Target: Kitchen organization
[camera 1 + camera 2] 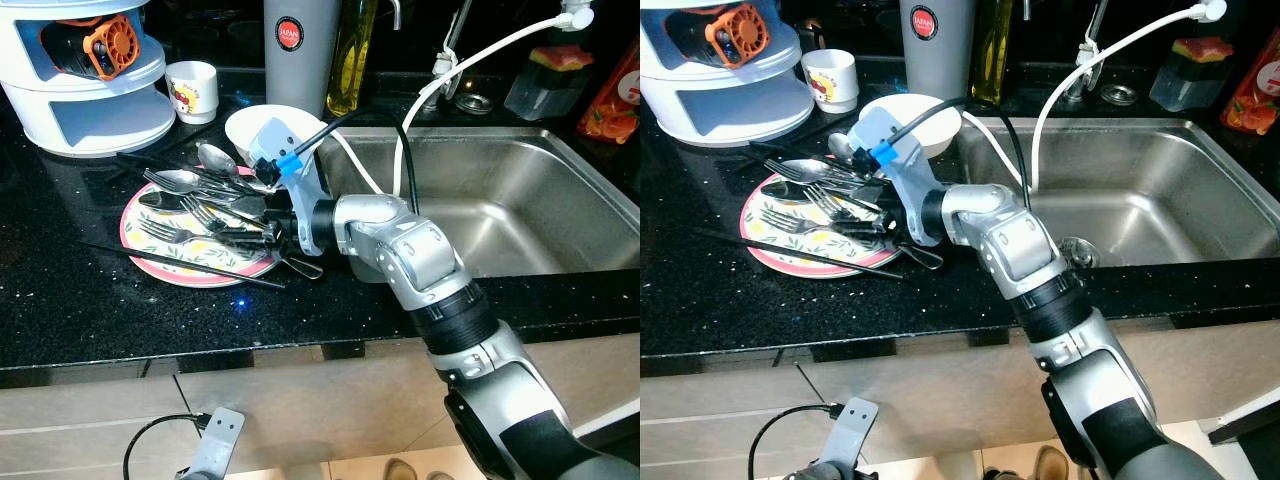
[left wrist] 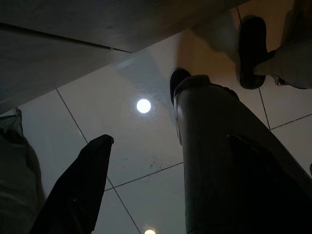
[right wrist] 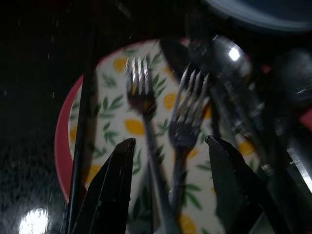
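A floral plate with a pink rim (image 1: 128,232) lies on the black counter left of the sink. Several forks (image 1: 170,233), spoons (image 1: 215,157) and black chopsticks (image 1: 180,265) are piled on it. My right gripper (image 1: 235,222) reaches across from the sink side and hovers low over the pile. In the right wrist view this gripper (image 3: 169,141) is open, its two black fingers (image 3: 109,185) standing either side of two forks (image 3: 187,122) without closing on them. A white bowl (image 1: 250,125) sits just behind the plate. My left gripper (image 2: 146,170) hangs idle below the counter, fingers apart over floor tiles.
The steel sink (image 1: 520,200) is to the right, with a white cable (image 1: 470,60) arching over it. At the back stand a white tiered rack (image 1: 90,90), a small mug (image 1: 192,90), a grey flask (image 1: 300,50) and an oil bottle (image 1: 352,50). A person's shoe (image 2: 252,48) is on the floor.
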Available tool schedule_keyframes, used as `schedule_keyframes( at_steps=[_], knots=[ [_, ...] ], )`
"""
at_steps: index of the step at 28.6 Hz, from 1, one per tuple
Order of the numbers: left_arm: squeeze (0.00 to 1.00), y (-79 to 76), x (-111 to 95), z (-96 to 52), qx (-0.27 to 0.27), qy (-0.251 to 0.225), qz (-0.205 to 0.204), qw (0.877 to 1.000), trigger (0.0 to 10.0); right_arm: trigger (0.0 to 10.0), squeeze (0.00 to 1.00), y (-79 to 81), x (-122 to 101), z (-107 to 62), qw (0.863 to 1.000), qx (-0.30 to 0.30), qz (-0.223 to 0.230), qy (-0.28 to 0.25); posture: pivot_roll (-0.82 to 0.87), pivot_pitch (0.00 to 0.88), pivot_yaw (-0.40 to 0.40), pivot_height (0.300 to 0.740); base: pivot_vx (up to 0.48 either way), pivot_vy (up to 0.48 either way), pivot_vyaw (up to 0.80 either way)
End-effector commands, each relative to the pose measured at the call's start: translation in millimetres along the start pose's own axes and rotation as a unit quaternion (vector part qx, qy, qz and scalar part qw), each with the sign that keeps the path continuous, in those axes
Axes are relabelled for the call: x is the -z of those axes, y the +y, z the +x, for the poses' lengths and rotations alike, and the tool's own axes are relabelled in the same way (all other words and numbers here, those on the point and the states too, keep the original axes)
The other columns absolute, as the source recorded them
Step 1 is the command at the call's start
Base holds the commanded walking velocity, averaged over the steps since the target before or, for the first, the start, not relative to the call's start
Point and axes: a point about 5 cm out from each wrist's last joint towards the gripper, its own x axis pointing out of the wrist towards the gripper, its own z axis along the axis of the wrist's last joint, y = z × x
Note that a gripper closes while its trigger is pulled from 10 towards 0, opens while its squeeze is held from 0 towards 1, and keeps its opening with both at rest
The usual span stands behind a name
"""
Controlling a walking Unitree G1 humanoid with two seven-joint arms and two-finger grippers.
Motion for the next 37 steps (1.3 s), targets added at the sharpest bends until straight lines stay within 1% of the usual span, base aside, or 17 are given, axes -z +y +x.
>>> schedule_keyframes(
  at_steps=[1, 3, 11, 12, 13, 14, 15, 20, 26, 28, 29, 30, 31, 32, 34, 37],
  knots=[
    [0.0, -10.9, 25, 1.3, 0.02, 0.049, -0.008, 0.999, 10.0, 10.0, 0.0, -0.8, 2, 0.9, 1.0, 0.002, -0.004, 0.019, 0.02, 0.069, -0.087, 0.74, 0.0, 0.0, 0.0],
    [0.0, -11.1, 25, 1.3, 0.02, 0.05, -0.009, 0.999, 10.0, 10.0, 0.0, -2.8, 7, 1.3, 0.999, 0.009, -0.011, 0.049, 0.02, 0.072, -0.088, 0.74, 0.0, 0.0, 0.0],
    [0.0, -11.6, 25, 1.3, 0.021, 0.05, -0.011, 0.998, 10.0, 10.0, 0.0, -3.6, 11, 1.3, 0.997, 0.007, -0.02, 0.069, 0.02, 0.078, -0.09, 0.74, 0.0, 0.0, 0.0],
    [0.0, -11.8, 24, 1.3, 0.022, 0.05, -0.011, 0.998, 10.0, 6.4, 0.0, -4.5, 12, 1.2, 0.997, 0.01, -0.019, 0.073, 0.02, 0.079, -0.089, 0.74, 0.0, 0.0, 0.0],
    [0.0, -11.8, 24, 1.3, 0.022, 0.05, -0.011, 0.998, 10.0, 6.4, 0.0, -4.5, 12, 1.2, 0.997, 0.01, -0.019, 0.073, 0.02, 0.079, -0.089, 0.74, 0.0, 0.0, 0.0],
    [0.0, -11.9, 24, 1.3, 0.022, 0.049, -0.012, 0.998, 10.0, 1.1, 0.0, -5.8, 13, 1.1, 0.997, 0.014, -0.02, 0.077, 0.02, 0.079, -0.089, 0.74, 0.0, 0.0, 0.0],
    [0.0, -12.0, 24, 1.3, 0.022, 0.049, -0.011, 0.998, 10.0, 0.0, 0.0, -6.8, 14, 1.1, 0.996, 0.018, -0.021, 0.08, 0.02, 0.079, -0.089, 0.74, 0.0, 0.0, 0.0],
    [0.0, -12.0, 24, 1.3, 0.022, 0.049, -0.011, 0.999, 10.0, 0.0, 0.0, -10.4, 14, 0.4, 0.996, 0.031, -0.017, 0.079, 0.01, 0.08, -0.088, 0.74, 0.0, 0.0, 0.0],
    [0.0, -12.4, 23, 1.4, 0.023, 0.048, -0.011, 0.999, 10.0, 0.0, 0.0, -12.7, 9, -0.4, 0.998, 0.037, -0.007, 0.056, 0.01, 0.08, -0.082, 0.74, 0.0, 0.0, 0.0],
    [0.0, -12.2, 23, 1.3, 0.023, 0.048, -0.009, 0.999, 10.0, 0.0, 0.0, -13.0, 0, -0.6, 0.999, 0.035, 0.009, 0.013, 0.0, 0.081, -0.072, 0.74, 0.0, 0.0, 0.0],
    [0.0, -12.2, 23, 1.3, 0.023, 0.048, -0.009, 0.999, 10.0, 0.0, 0.0, -13.0, 0, -0.6, 0.999, 0.035, 0.009, 0.013, 0.0, 0.081, -0.072, 0.74, 0.0, 0.0, 0.0],
    [0.0, -11.9, 23, 1.3, 0.023, 0.049, -0.007, 0.999, 10.0, 0.0, 0.0, -12.7, -5, -1.4, 0.999, 0.03, 0.018, -0.012, 0.0, 0.08, -0.069, 0.74, 0.0, 0.0, 0.0],
    [0.0, -11.0, 23, 1.2, 0.022, 0.05, -0.004, 0.999, 10.0, 0.0, 0.0, -12.3, -18, -6.8, 0.997, 0.015, 0.043, -0.07, 0.0, 0.078, -0.064, 0.74, 0.0, 0.0, 0.0],
    [0.0, -10.8, 23, 1.2, 0.022, 0.05, -0.003, 0.999, 10.0, 0.0, 0.0, -12.4, -21, -9.1, 0.995, 0.01, 0.048, -0.087, 0.0, 0.078, -0.064, 0.74, 0.0, 0.0, 0.0],
    [0.0, -9.9, 23, 1.1, 0.021, 0.05, -0.001, 0.999, 10.0, 0.0, 0.0, -11.9, -26, -13.3, 0.992, -0.001, 0.055, -0.115, 0.0, 0.074, -0.056, 0.74, 0.0, 0.0, 0.0],
    [0.0, -9.5, 23, 1.1, 0.021, 0.05, 0.0, 0.999, 10.0, 0.0, 0.0, -12.1, -28, -15.3, 0.99, -0.004, 0.06, -0.127, 0.0, 0.073, -0.055, 0.74, 0.0, 0.0, 0.0]
  ],
)
